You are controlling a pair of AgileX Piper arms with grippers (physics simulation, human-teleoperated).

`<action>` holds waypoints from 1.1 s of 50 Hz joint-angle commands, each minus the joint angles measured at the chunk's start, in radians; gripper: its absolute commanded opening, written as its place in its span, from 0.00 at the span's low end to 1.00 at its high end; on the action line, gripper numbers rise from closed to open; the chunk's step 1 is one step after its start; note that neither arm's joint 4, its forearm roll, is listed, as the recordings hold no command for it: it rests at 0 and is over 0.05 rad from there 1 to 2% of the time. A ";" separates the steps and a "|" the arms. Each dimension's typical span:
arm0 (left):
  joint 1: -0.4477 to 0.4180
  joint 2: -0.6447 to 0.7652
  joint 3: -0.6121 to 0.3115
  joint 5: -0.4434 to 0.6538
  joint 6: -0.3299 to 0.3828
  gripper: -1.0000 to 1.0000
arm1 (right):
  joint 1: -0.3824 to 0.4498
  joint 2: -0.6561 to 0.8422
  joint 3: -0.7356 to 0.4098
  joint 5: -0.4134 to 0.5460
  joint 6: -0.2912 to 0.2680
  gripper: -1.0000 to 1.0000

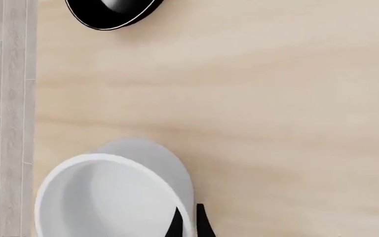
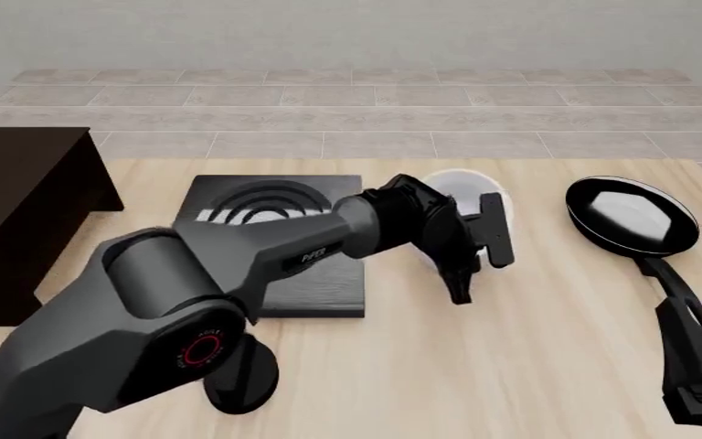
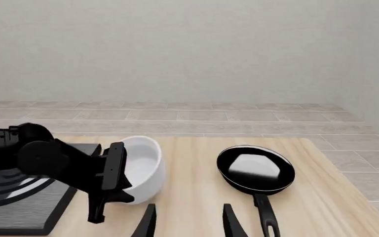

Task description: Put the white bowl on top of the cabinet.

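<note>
Glossy, deep white bowl (image 3: 141,165) with thick rounded rim, upright on the bench (image 2: 534,347) at frame centre, between stove plate (image 2: 281,240) and frying pan (image 2: 632,216). Left gripper (image 2: 467,247) jaws clamped across its rim; right gripper (image 3: 188,222) jaws spread, holding nothing, lower right.

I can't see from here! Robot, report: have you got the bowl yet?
Left claw shut on white bowl rim. Right claw open, idle by the frying pan. Cabinet far left, stove plate between.
</note>
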 commanded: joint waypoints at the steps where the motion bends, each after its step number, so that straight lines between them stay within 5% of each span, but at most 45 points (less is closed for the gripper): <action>1: 0.022 -0.060 0.088 -0.091 0.039 0.00 | 0.000 -0.002 0.000 0.002 0.000 1.00; 13: 0.040 -0.159 0.179 -0.190 0.066 0.00 | 0.000 -0.003 0.000 0.003 0.000 1.00; 29: 0.026 -0.322 0.290 -0.290 -0.063 0.00 | 0.000 -0.002 0.000 0.002 0.000 1.00; 36: 0.034 -0.378 0.360 -0.325 -0.067 0.00 | 0.000 -0.002 0.000 0.002 0.000 1.00; 51: 0.163 -0.439 0.466 -0.354 0.013 0.00 | 0.000 -0.002 0.000 0.002 0.000 1.00; 55: 0.193 -0.478 0.455 -0.336 -0.032 0.00 | 0.000 -0.002 0.000 0.002 0.000 1.00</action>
